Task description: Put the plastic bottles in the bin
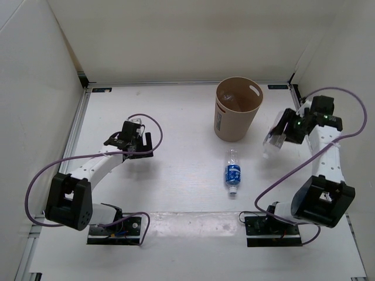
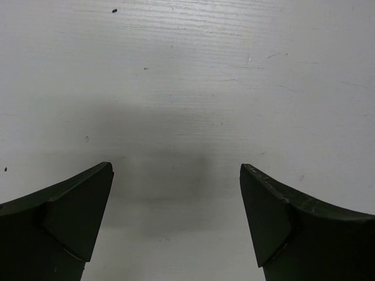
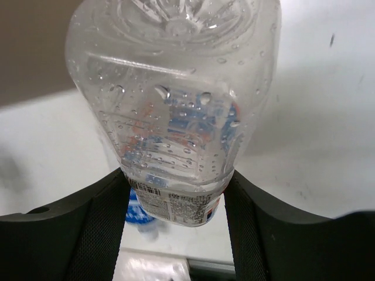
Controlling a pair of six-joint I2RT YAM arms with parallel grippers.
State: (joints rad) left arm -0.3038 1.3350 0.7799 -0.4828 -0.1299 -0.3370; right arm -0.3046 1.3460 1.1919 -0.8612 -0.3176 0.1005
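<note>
The right gripper is pinching a clear bottle between its two black fingers. The bottle has a white label and little drops of water inside. From above, the right gripper holds that bottle up off the table, just to the right of the bin. The bottle is beside the bin, not over it and not in it. The bin is tall, round and tan, and it stands near the back of the table. A blue bottle lies on its side on the table, in front of the bin. The left gripper is far off on the left side. Its fingers are spread wide apart, with only bare white table under them. It is not touching any bottle.
</note>
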